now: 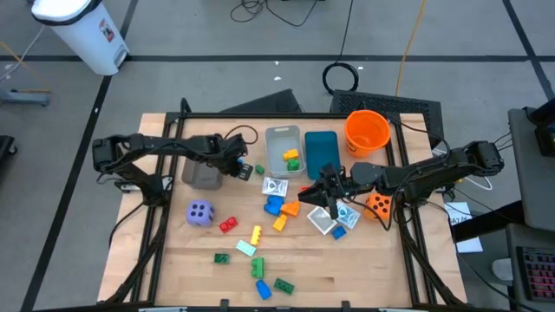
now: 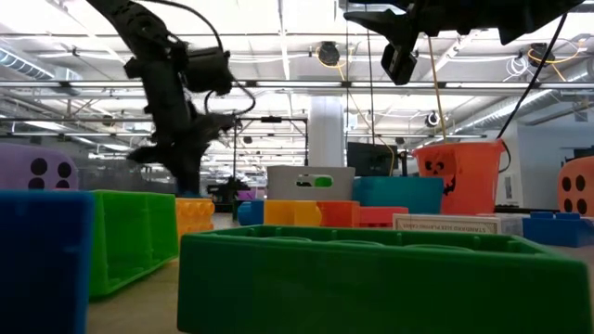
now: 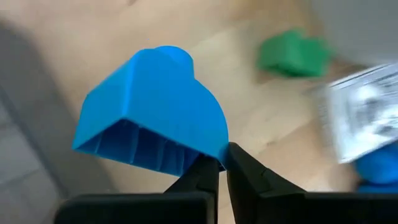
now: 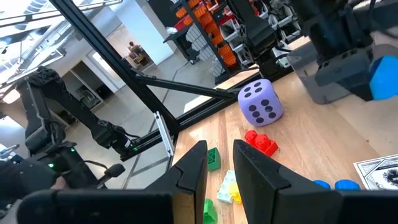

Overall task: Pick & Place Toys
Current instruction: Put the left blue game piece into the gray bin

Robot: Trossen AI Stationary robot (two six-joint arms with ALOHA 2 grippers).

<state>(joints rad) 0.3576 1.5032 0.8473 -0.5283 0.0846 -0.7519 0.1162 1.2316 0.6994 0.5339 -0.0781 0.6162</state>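
Green brick (image 2: pixel 371 278) fills the front of the low view, with another green brick (image 2: pixel 130 237) and a blue one (image 2: pixel 42 260) to its side; behind them stand the orange bucket (image 2: pixel 464 176), the teal bin (image 2: pixel 399 193) and the grey bin (image 2: pixel 311 183) (all farther back on the table).

From above, the left gripper (image 1: pixel 241 165) hangs just beside the grey bin (image 1: pixel 283 147), holding a small blue brick (image 1: pixel 245 170). The right gripper (image 1: pixel 328 192) hovers over the clutter of white packets (image 1: pixel 323 221) near the teal bin (image 1: pixel 322 154), with the orange dotted die (image 1: pixel 378 204) by its forearm. The purple die (image 1: pixel 200 212) sits well apart toward the left, a red brick (image 1: pixel 228 225) near it. Yellow and green bricks (image 1: pixel 290 159) lie inside the grey bin next to the teal one.

In the left wrist view, the closed fingers (image 3: pixel 245 171) pinch the edge of the blue brick (image 3: pixel 152 112) above the wooden table (image 3: pixel 249 106); a green brick (image 3: pixel 292 55) and a white packet (image 3: pixel 360 118) lie below.

In the right wrist view, the fingers (image 4: pixel 255 168) stand slightly parted with nothing between them; a green brick (image 4: pixel 213 158), the purple die (image 4: pixel 261 102) and red brick (image 4: pixel 260 142) lie beyond.
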